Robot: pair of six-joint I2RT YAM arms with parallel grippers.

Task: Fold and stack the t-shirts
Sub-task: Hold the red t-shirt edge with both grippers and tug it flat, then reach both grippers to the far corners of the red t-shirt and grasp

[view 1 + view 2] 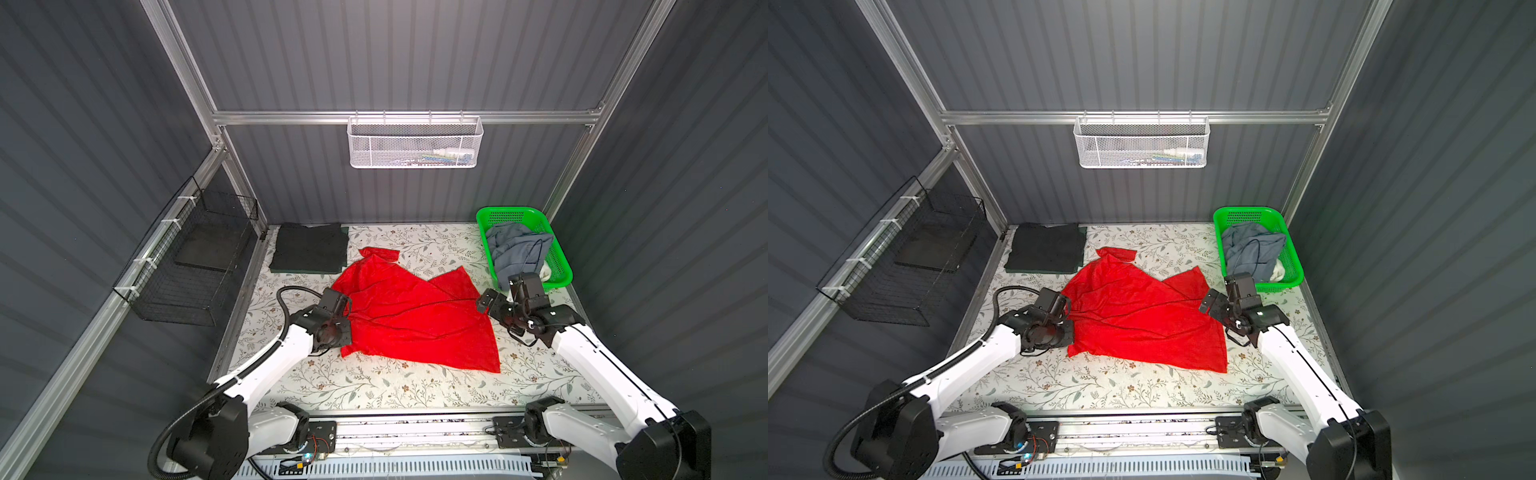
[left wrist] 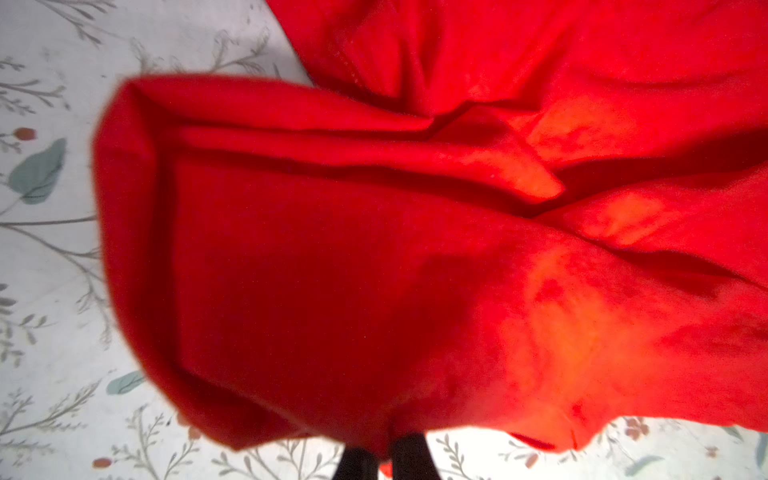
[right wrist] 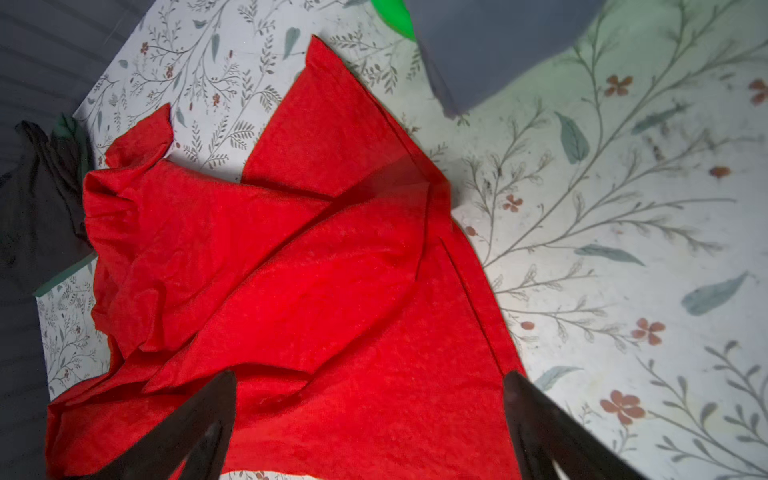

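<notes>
Your left gripper point(image 2: 384, 457) is clamping the red shirt's point(image 1: 415, 320) left side | shirt is lying mid-table point(image 1: 374, 386) | your right gripper point(image 3: 370, 386) is hanging wide open over its right edge | folded shirts point(image 1: 309, 249) are sitting in the far-left corner

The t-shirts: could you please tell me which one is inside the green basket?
The grey-blue t-shirt, crumpled in the green basket; the red t-shirt lies spread on the table, the dark folded ones stacked behind it.

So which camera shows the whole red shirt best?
Both top views: nearly the whole red shirt shows there, crumpled. The right wrist view crops it; the left wrist view shows only a blurry bunched fold.
</notes>
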